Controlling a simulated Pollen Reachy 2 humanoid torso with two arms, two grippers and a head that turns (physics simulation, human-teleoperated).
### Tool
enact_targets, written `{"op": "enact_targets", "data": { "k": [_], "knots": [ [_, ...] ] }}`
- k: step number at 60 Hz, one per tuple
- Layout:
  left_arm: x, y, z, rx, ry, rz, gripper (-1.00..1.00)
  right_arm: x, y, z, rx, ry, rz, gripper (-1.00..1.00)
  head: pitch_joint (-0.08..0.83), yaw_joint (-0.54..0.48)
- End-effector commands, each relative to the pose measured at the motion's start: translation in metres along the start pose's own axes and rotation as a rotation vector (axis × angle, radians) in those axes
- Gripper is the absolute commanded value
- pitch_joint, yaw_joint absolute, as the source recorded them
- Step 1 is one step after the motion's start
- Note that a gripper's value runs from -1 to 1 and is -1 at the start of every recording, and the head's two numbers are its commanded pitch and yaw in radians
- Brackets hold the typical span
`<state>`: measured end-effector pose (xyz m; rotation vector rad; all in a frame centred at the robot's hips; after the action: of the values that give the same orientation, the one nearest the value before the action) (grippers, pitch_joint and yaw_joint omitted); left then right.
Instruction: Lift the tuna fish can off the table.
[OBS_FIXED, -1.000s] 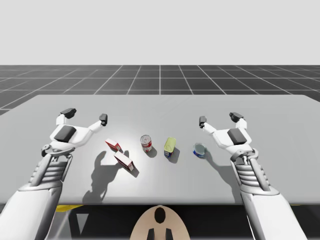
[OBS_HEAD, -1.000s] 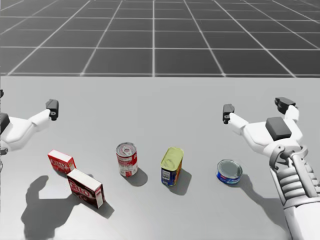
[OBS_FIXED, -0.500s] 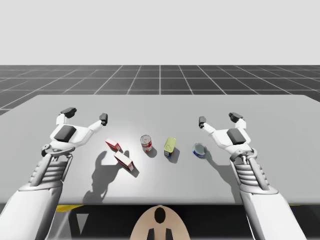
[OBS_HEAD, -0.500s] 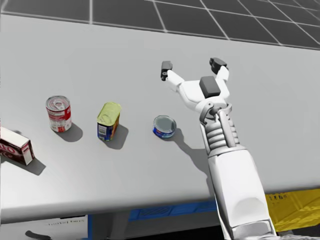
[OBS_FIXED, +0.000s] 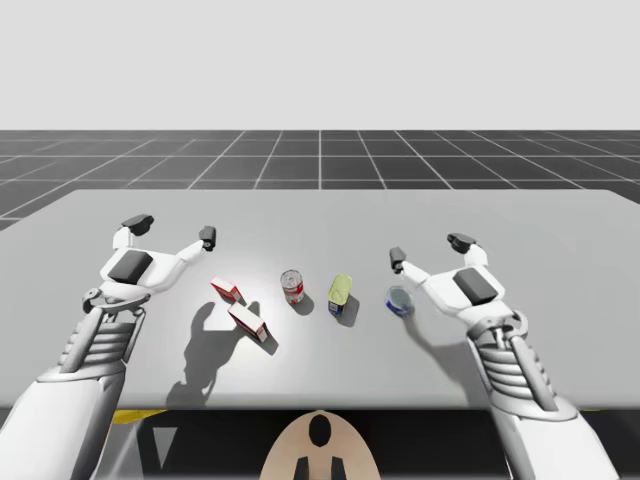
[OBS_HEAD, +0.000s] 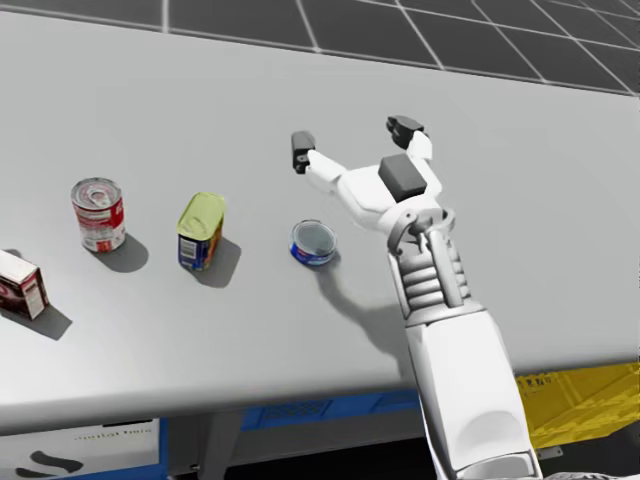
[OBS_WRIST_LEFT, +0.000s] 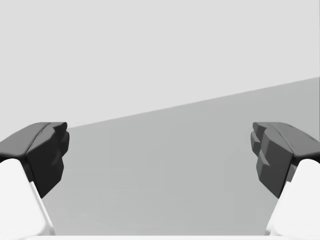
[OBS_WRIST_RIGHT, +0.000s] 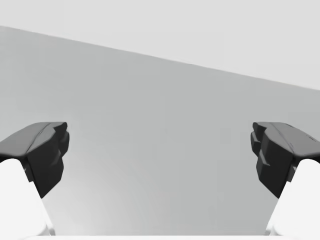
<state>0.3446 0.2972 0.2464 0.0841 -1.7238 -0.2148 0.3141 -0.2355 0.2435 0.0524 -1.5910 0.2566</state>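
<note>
The tuna can (OBS_FIXED: 399, 300) (OBS_HEAD: 313, 243) is low, round and blue with a silver lid, standing on the grey table (OBS_FIXED: 320, 215). My right gripper (OBS_FIXED: 428, 250) (OBS_HEAD: 352, 140) (OBS_WRIST_RIGHT: 160, 155) hovers open just beyond and above the can, fingers spread wide, bare table between them. My left gripper (OBS_FIXED: 170, 229) (OBS_WRIST_LEFT: 160, 155) stays open at the table's left, far from the can, with nothing between its fingers.
Left of the tuna can stand a yellow-topped blue tin (OBS_FIXED: 340, 294) (OBS_HEAD: 199, 231) and a red soup can (OBS_FIXED: 292, 286) (OBS_HEAD: 99, 213). Two red-and-white boxes (OBS_FIXED: 228, 291) (OBS_FIXED: 248, 322) lie further left. The table's front edge (OBS_HEAD: 250, 395) is near.
My right gripper has moved left and slightly back, closer above the tuna can. My head has turned a little further, shifting the view. The left arm is still.
</note>
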Motion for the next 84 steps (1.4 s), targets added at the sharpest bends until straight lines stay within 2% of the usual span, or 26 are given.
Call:
{"op": "enact_targets", "data": {
  "k": [1,8,12,20,25,31,32,35,48,54,57,62,71,77,79,80,81,83,84],
  "knots": [
    [0.000,-0.001,0.000,-0.003,0.000,0.001,-1.00,0.000,0.006,0.029,0.115,0.057,0.039,-1.00,0.697,-0.33],
    [0.000,-0.001,-0.001,-0.003,-0.002,0.001,-1.00,-0.010,0.004,0.046,0.174,0.110,0.002,-1.00,0.696,-0.33],
    [0.000,-0.001,-0.001,-0.003,-0.002,-0.001,-1.00,-0.017,0.003,0.052,0.203,0.135,0.004,-1.00,0.698,-0.33],
    [0.000,-0.002,-0.001,-0.002,-0.002,-0.005,-1.00,-0.037,0.005,0.059,0.251,0.191,0.040,-1.00,0.699,-0.34],
    [-0.001,-0.002,-0.001,-0.002,-0.002,-0.008,-1.00,-0.051,0.006,0.058,0.258,0.220,0.045,-1.00,0.699,-0.34],
    [-0.001,-0.002,0.000,-0.002,-0.002,-0.008,-1.00,-0.066,0.008,0.053,0.270,0.250,0.029,-1.00,0.700,-0.34],
    [-0.001,-0.002,0.000,-0.002,-0.002,-0.008,-1.00,-0.070,0.009,0.052,0.280,0.267,0.015,-1.00,0.700,-0.34],
    [-0.001,-0.002,0.000,-0.002,-0.002,-0.008,-1.00,-0.076,0.011,0.047,0.274,0.270,0.029,-1.00,0.700,-0.34],
    [-0.002,-0.004,0.000,-0.003,0.006,-0.010,-1.00,-0.091,0.014,0.027,0.271,0.318,0.019,-1.00,0.705,-0.33],
    [-0.002,-0.004,0.000,-0.002,0.006,-0.010,-1.00,-0.097,0.014,0.018,0.260,0.336,0.002,-1.00,0.704,-0.33],
    [-0.002,-0.004,0.000,-0.001,0.005,-0.008,-1.00,-0.099,0.014,0.014,0.257,0.351,-0.032,-1.00,0.703,-0.33],
    [-0.001,-0.005,0.000,-0.001,0.005,-0.009,-1.00,-0.102,0.014,0.009,0.250,0.367,-0.044,-1.00,0.704,-0.33],
    [-0.001,-0.004,0.001,0.000,0.004,-0.007,-1.00,-0.108,0.013,-0.001,0.253,0.416,-0.105,-1.00,0.704,-0.32],
    [-0.001,-0.005,0.001,0.000,0.004,-0.008,-1.00,-0.110,0.013,-0.001,0.259,0.423,-0.107,-1.00,0.705,-0.32],
    [-0.001,-0.005,0.001,0.000,0.004,-0.008,-1.00,-0.111,0.013,0.000,0.257,0.418,-0.094,-0.86,0.705,-0.32],
    [-0.001,-0.005,0.002,0.000,0.004,-0.008,-1.00,-0.111,0.013,0.001,0.237,0.409,-0.082,-0.35,0.704,-0.32],
    [-0.001,-0.005,0.002,0.000,0.004,-0.008,-1.00,-0.111,0.013,0.001,0.214,0.399,-0.076,0.41,0.704,-0.32],
    [-0.001,-0.005,0.002,0.000,0.004,-0.008,-1.00,-0.111,0.013,0.001,0.224,0.403,-0.086,1.00,0.704,-0.32],
    [-0.001,-0.005,0.002,0.000,0.004,-0.008,-1.00,-0.112,0.012,0.002,0.226,0.404,-0.087,1.00,0.703,-0.32]
  ]
}}
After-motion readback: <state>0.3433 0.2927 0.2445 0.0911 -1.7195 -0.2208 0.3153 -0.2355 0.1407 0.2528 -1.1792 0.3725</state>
